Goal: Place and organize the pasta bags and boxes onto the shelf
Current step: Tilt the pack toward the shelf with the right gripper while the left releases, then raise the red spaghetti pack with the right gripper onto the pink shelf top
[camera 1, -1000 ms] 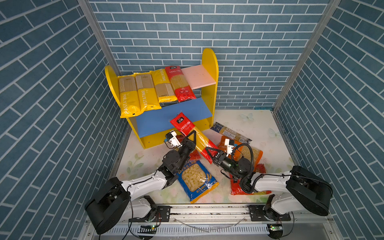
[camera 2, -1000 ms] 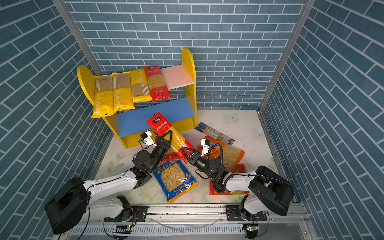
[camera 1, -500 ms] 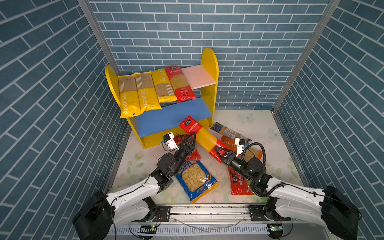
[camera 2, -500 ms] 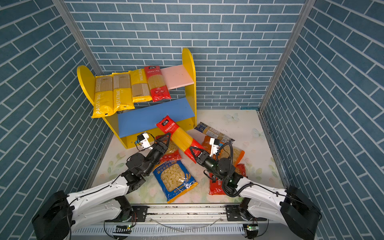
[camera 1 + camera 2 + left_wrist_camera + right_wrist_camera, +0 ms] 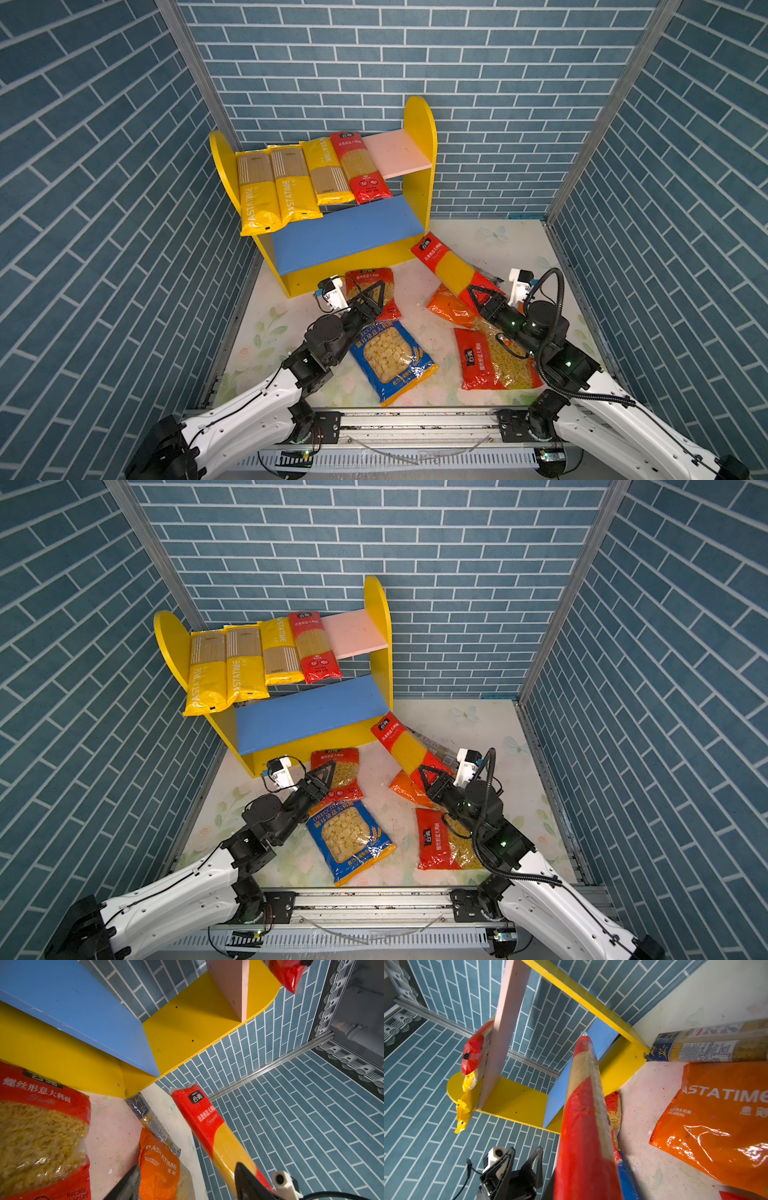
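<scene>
The shelf [image 5: 345,241] [image 5: 311,717] stands at the back left with three yellow spaghetti packs and a red one [image 5: 359,166] on its pink upper board. Its blue lower board is bare. My right gripper [image 5: 478,293] [image 5: 428,773] is shut on the near end of a red and yellow spaghetti pack [image 5: 446,266] [image 5: 405,746] [image 5: 209,1126] [image 5: 583,1115]. The pack is lifted and slants toward the shelf's right panel. My left gripper [image 5: 370,293] [image 5: 322,773] [image 5: 522,1159] is open and empty, above a red fusilli bag [image 5: 365,276] [image 5: 41,1126].
On the floor lie a blue orecchiette bag [image 5: 390,357] [image 5: 347,837], an orange macaroni bag [image 5: 449,307] [image 5: 160,1169] [image 5: 716,1126], a red short-pasta bag [image 5: 490,361] [image 5: 440,841] and a dark-blue spaghetti pack [image 5: 149,1120] [image 5: 706,1043] by the shelf's right foot. Brick walls enclose three sides.
My left gripper opened, let go of the red and yellow spaghetti pack and drew back left. My right gripper carried the pack rightward, its far end swinging away from the blue board.
</scene>
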Motion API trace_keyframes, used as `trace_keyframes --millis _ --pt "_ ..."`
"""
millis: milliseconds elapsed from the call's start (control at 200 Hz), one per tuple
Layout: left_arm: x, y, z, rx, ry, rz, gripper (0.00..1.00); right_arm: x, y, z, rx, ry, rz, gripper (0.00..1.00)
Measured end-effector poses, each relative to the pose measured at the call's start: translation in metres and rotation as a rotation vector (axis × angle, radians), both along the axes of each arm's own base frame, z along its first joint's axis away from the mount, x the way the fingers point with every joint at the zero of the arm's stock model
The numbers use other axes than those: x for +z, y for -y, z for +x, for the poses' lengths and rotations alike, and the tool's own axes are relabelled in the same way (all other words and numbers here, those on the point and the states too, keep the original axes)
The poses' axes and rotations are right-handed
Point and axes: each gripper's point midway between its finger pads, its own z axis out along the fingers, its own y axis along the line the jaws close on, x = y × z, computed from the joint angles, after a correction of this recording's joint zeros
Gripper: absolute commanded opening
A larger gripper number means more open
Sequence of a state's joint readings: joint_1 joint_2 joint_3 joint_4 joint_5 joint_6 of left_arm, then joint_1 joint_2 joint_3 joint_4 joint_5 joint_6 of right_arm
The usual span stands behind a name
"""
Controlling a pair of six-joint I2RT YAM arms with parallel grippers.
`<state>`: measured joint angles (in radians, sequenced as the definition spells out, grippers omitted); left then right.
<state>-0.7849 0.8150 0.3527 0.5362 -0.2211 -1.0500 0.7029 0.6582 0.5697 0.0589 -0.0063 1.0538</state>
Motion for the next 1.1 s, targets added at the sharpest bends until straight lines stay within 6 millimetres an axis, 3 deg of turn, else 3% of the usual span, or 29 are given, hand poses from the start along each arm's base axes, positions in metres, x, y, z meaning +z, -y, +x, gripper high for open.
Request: trace_keyframes --millis 195,355,490,835,1100 --pt "-0.003 -0.001 -0.001 -0.001 -0.008 0.019 0.72 0.058 -0.005 -0.006 0.051 0.115 0.022 0.0" --pt "-0.009 -0.001 -0.001 -0.001 -0.019 0.034 0.72 0.109 -0.021 -0.005 0.113 0.207 0.09 0.0" --pt "-0.015 -0.002 -0.002 -0.002 -0.033 0.048 0.72 0.139 -0.035 -0.002 0.165 0.271 0.137 0.0" --pt "-0.007 -0.008 -0.009 -0.001 -0.016 0.031 0.72 0.185 -0.078 0.033 0.222 0.322 0.169 0.0" --pt "-0.008 -0.019 -0.016 0.014 -0.01 0.047 0.72 0.21 -0.076 0.042 0.182 0.347 0.138 0.0"
